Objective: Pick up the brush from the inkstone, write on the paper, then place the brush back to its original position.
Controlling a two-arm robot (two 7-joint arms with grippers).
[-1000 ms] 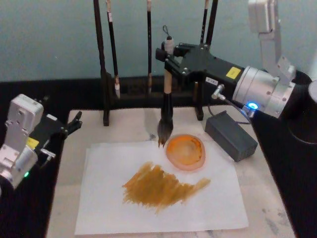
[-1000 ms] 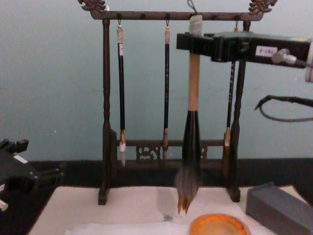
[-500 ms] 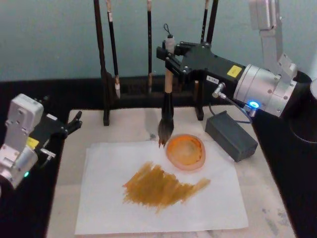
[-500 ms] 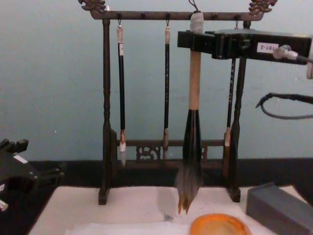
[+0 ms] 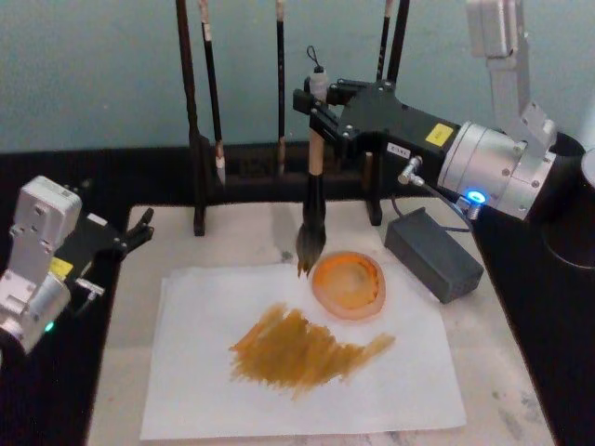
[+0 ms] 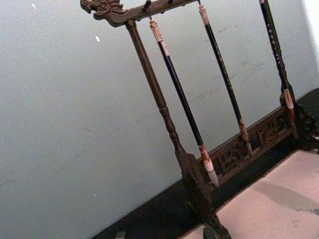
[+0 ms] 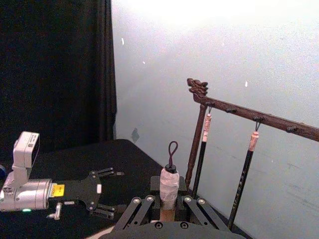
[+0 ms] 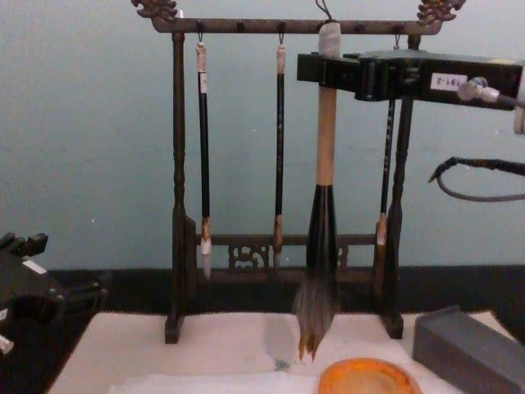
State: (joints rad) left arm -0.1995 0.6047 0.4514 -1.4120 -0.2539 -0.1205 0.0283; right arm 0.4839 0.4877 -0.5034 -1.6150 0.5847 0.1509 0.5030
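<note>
The right gripper reaches in from the right, level with the top of the brush rack; its black fingers are clamped on the pale upper handle of the brush, just under the wrapped cap and cord loop. The brush hangs upright, black lower section and bushy bristles pointing straight down; the bristle tip is tinted ochre. From the head view the tip sits at the far edge of the paper, just beside the left rim of the orange dish; whether the hairs touch the sheet I cannot tell. From the chest view the tip appears slightly clear of the surface, in front of the rack's base.

The paper lies flat on the cream mat; a broad patch of ochre strokes crosses its middle, well apart from the bristles. The dish rests on the paper's far right corner; a grey box lies on the mat to the right of it.

3 slim brushes hang from the rack behind the big one, apart from it.

The left gripper sits low at the left edge of the mat, over the dark table; its fingers are spread and hold nothing.
</note>
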